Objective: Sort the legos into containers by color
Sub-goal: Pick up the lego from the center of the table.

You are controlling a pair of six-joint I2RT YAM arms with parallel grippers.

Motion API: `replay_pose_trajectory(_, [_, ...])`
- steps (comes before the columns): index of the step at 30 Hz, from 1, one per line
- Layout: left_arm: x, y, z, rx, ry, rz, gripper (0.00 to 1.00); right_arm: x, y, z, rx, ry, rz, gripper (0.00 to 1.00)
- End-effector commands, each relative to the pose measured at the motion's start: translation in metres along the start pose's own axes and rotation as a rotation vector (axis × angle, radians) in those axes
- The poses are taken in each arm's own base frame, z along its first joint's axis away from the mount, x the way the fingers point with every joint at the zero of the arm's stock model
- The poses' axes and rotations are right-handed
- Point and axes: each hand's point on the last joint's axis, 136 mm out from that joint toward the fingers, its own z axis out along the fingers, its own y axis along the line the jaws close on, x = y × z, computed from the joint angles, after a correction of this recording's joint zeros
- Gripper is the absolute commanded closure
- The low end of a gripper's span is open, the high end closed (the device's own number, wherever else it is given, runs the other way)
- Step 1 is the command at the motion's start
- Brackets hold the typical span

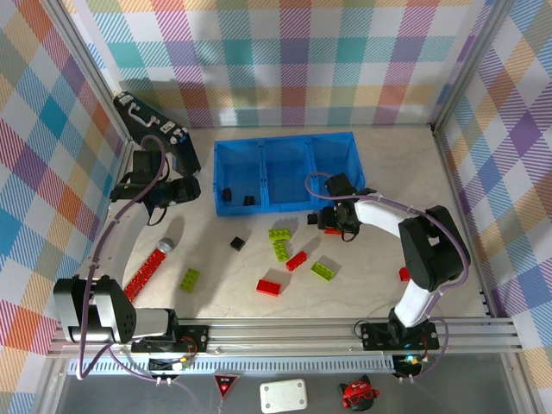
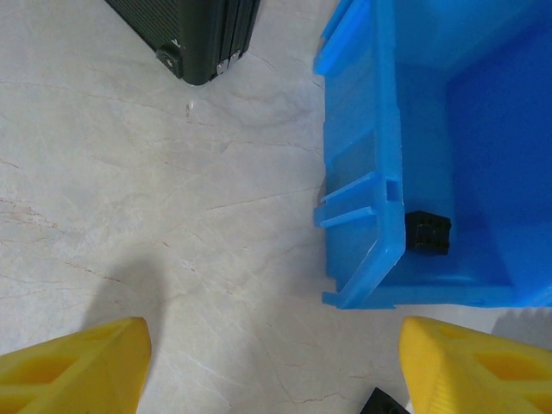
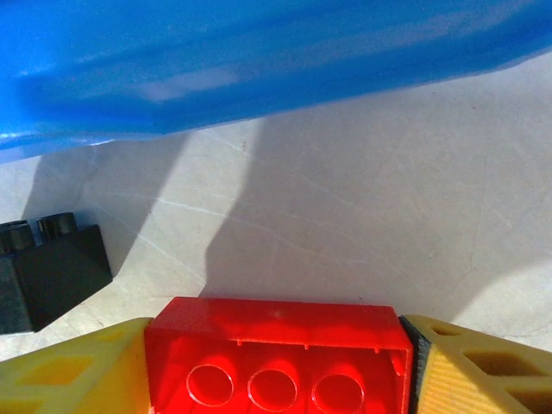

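Note:
The blue three-compartment container (image 1: 285, 139) stands at the back middle, with two black legos (image 1: 228, 193) in its left compartment. My right gripper (image 1: 332, 224) is just in front of the bin, part open around a red lego (image 3: 276, 354) that sits between both fingers, hollow underside facing the camera. A black lego (image 3: 47, 272) lies on the table just left of it. My left gripper (image 2: 276, 366) is open over bare table at the bin's left front corner (image 2: 371, 216); a black lego (image 2: 429, 233) shows inside that corner. Loose red, green and black legos (image 1: 281, 250) lie scattered in front.
A black briefcase (image 1: 159, 129) lies at the back left, close behind the left arm. A long red piece with a grey end (image 1: 147, 272) rests at the front left. A red lego (image 1: 404, 273) lies beside the right arm. Checked walls enclose the table.

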Motion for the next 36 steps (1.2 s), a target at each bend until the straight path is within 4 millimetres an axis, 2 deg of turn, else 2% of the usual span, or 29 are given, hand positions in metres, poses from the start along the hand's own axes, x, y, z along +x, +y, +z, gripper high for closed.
replay_pose_trajectory(1, [-0.002,0.002,-0.007,0.012,-0.019,-0.013,0.24,0.003,-0.001,0.002,0.017,0.019,-0.017,0.28])
replay_pose_trajectory(4, [-0.002,0.002,-0.007,0.013,-0.019,-0.012,0.24,0.005,-0.003,0.002,0.023,0.023,-0.02,0.28])
replay_pose_trajectory(9, [-0.001,0.001,-0.008,0.014,-0.019,-0.011,0.24,0.004,-0.004,-0.003,0.026,0.017,-0.021,0.34])
replay_pose_trajectory(17, [-0.003,0.001,-0.009,0.014,-0.023,-0.01,0.24,-0.007,-0.004,-0.032,0.028,-0.035,-0.043,0.35])
replay_pose_trajectory(22, [-0.003,0.001,-0.009,0.017,-0.023,-0.008,0.25,-0.027,-0.001,-0.053,0.033,-0.085,-0.078,0.35])
replay_pose_trajectory(26, [-0.003,0.001,-0.01,0.017,-0.024,-0.007,0.24,-0.044,0.002,-0.061,0.04,-0.106,-0.1,0.35])
replay_pose_trajectory(31, [-0.003,0.001,-0.012,0.016,-0.028,-0.002,0.24,-0.067,0.01,-0.061,0.017,-0.118,-0.132,0.35])
replay_pose_trajectory(36, [-0.003,0.001,-0.013,0.013,-0.029,0.001,0.25,-0.09,0.017,-0.05,-0.011,-0.103,-0.167,0.35])
